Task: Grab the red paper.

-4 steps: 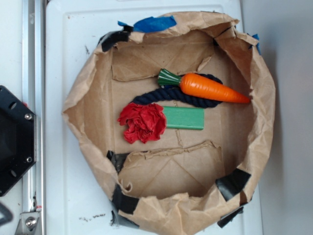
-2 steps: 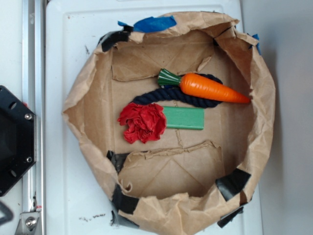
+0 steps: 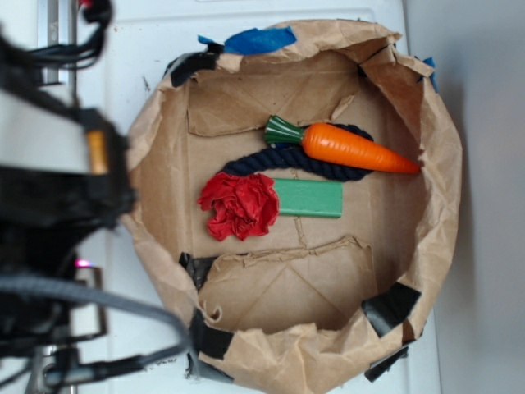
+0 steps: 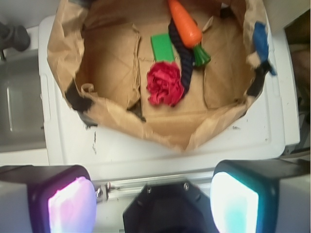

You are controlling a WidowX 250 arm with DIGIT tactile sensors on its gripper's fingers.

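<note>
The red paper [image 3: 239, 205], a crumpled rose-like wad, lies on the floor of a brown paper-lined box [image 3: 435, 164], touching the left end of a flat green block [image 3: 308, 198]. In the wrist view the red paper [image 4: 165, 83] sits far ahead of my gripper [image 4: 153, 204], which hangs over the white surface outside the box's near rim [image 4: 160, 133]. The two fingers stand wide apart with nothing between them. In the exterior view my arm [image 3: 57, 205] is a dark blur at the left edge, and its fingers cannot be made out.
An orange carrot [image 3: 357, 148] lies on a dark blue rope [image 3: 279, 158] just beyond the paper. The box's crumpled walls carry black tape and blue tape [image 3: 258, 38]. A black base [image 4: 167, 211] and a metal rail [image 4: 155, 183] lie under the gripper.
My arm has swung into the exterior view at the left, covering the black base and rail. The red paper, block, carrot and rope have not moved.
</note>
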